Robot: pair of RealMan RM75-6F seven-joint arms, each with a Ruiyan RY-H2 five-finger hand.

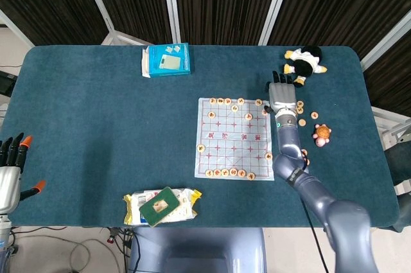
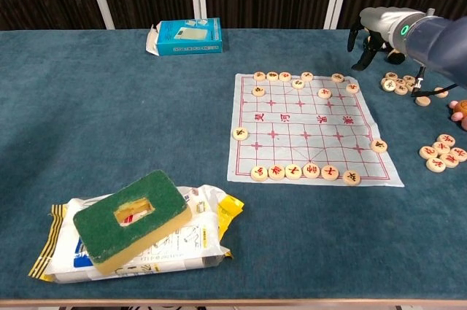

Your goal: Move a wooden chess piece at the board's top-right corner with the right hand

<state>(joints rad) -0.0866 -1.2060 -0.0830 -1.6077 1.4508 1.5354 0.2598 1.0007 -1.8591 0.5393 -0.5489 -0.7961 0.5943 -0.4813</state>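
Note:
The paper chess board (image 1: 234, 138) (image 2: 306, 128) lies at table centre-right with round wooden pieces along its far and near rows. At its top-right corner lie two pieces, one (image 2: 337, 77) (image 1: 259, 102) on the far row and one (image 2: 352, 88) just nearer. My right hand (image 2: 371, 39) (image 1: 282, 97) hovers above and beyond that corner. Its fingers hang down apart, holding nothing and touching no piece. My left hand (image 1: 9, 173) shows only in the head view, over the table's left end, with its fingers spread.
Loose pieces (image 2: 400, 84) (image 1: 299, 107) lie right of the board, with more pieces (image 2: 441, 155) nearer. A penguin plush (image 1: 303, 62) and a small toy (image 1: 322, 133) are at the right. A blue box (image 2: 185, 36) sits far left. A green sponge (image 2: 131, 219) rests on a packet near the front.

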